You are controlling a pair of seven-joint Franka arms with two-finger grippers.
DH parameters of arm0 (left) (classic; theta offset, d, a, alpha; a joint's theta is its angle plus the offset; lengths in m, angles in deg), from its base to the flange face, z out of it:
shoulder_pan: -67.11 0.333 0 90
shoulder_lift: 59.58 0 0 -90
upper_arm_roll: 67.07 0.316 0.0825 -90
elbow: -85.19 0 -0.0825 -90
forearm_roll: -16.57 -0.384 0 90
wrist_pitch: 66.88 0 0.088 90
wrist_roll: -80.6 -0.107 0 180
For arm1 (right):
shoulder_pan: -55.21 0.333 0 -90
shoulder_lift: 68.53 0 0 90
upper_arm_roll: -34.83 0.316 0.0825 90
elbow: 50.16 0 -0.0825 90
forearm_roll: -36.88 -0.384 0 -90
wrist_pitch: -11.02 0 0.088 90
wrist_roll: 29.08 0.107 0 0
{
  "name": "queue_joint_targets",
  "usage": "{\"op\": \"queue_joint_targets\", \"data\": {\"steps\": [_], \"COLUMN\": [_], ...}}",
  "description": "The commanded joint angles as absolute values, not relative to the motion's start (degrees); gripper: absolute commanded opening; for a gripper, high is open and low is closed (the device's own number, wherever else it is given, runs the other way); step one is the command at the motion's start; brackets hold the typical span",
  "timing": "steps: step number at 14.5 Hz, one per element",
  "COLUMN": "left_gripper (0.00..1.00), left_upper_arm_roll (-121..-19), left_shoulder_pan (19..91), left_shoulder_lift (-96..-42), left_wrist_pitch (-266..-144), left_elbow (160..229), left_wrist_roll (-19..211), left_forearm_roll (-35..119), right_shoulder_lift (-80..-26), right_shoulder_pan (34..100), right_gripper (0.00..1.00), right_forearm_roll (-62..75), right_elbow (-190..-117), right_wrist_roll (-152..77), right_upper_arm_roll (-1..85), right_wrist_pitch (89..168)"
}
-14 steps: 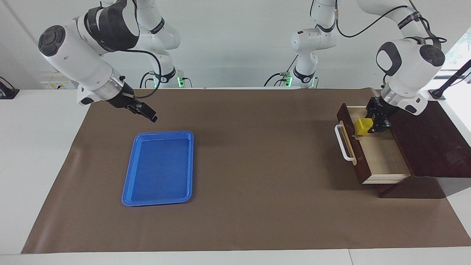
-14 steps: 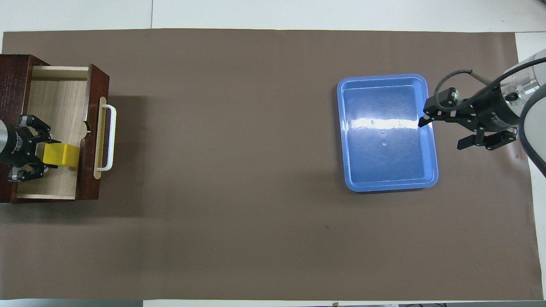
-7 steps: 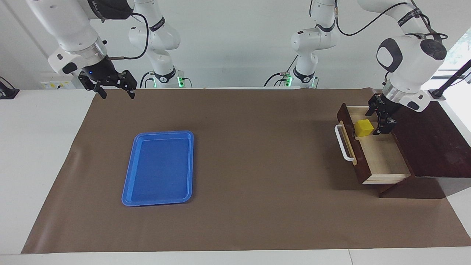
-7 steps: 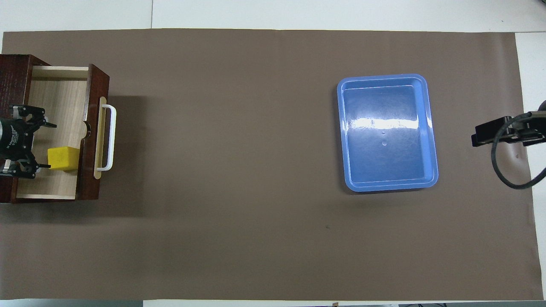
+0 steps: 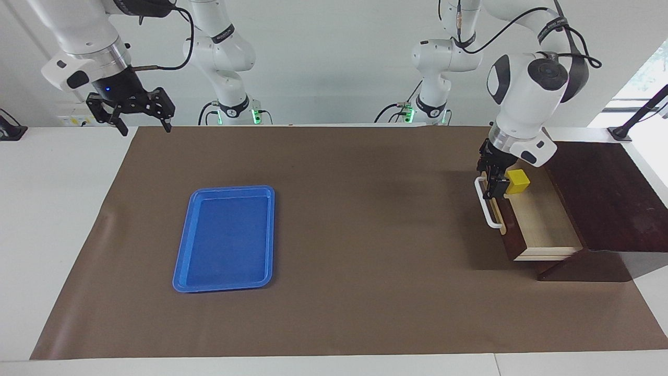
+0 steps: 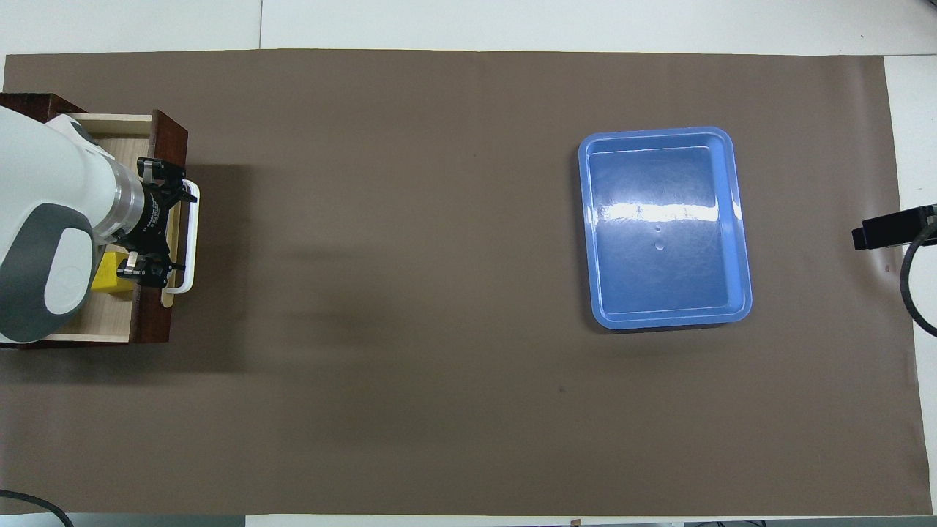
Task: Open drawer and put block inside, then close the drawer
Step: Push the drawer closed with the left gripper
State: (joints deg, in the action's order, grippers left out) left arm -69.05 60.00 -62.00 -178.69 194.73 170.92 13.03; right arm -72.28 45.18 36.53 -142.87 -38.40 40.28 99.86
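The drawer (image 5: 543, 222) (image 6: 110, 318) stands pulled out of its dark wooden box (image 5: 600, 198) at the left arm's end of the table. The yellow block (image 5: 519, 181) (image 6: 108, 278) lies free on the pale drawer floor, close to the drawer front, and is partly hidden by the arm in the overhead view. My left gripper (image 5: 492, 179) (image 6: 178, 232) is open over the drawer front and its white handle (image 5: 486, 206) (image 6: 192, 252); I cannot tell whether it touches them. My right gripper (image 5: 145, 127) is open and raised over the table edge by its base.
A blue tray (image 5: 224, 237) (image 6: 662, 227) with nothing in it lies on the brown mat (image 5: 365, 235), toward the right arm's end. The dark box top stretches from the drawer out to the table's end.
The left gripper let go of the block into the drawer, then swung from over the drawer's inside to over its front and handle. The right gripper rose away from the tray toward its base.
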Motion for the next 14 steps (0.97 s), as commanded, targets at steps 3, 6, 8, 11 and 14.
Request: {"op": "queue_joint_targets", "data": {"steps": [3, 6, 8, 11, 14], "left_gripper": [1.0, 1.0, 1.0, 1.0, 1.0], "left_upper_arm_roll": [-68.3, -68.1, -68.1, -68.1, -68.2], "left_shoulder_pan": [64.3, 66.4, 68.2, 71.8, 75.6], "left_shoulder_lift": [-61.8, -62.0, -62.0, -62.1, -62.1], "left_wrist_pitch": [-184.3, -184.6, -184.9, -186.7, -187.4], "left_elbow": [197.7, 197.4, 197.4, 197.5, 197.7], "left_wrist_roll": [169.4, 167.4, 165.7, 161.9, 156.6], "left_forearm_roll": [12.2, 11.7, 10.9, 10.9, 10.9], "right_shoulder_lift": [-72.6, -72.8, -72.6, -71.3, -71.2], "right_shoulder_pan": [43.8, 43.6, 43.5, 43.5, 43.5], "right_gripper": [1.0, 1.0, 1.0, 1.0, 1.0], "right_forearm_roll": [35.7, 35.4, 35.4, 35.5, 35.5], "right_elbow": [-144.1, -144.3, -144.6, -144.9, -145.1], "right_wrist_roll": [-37.3, -35.3, -35.1, -34.8, -34.4], "right_upper_arm_roll": [41.3, 41.3, 41.3, 41.3, 41.3], "right_wrist_pitch": [98.9, 96.3, 96.0, 97.3, 97.8]}}
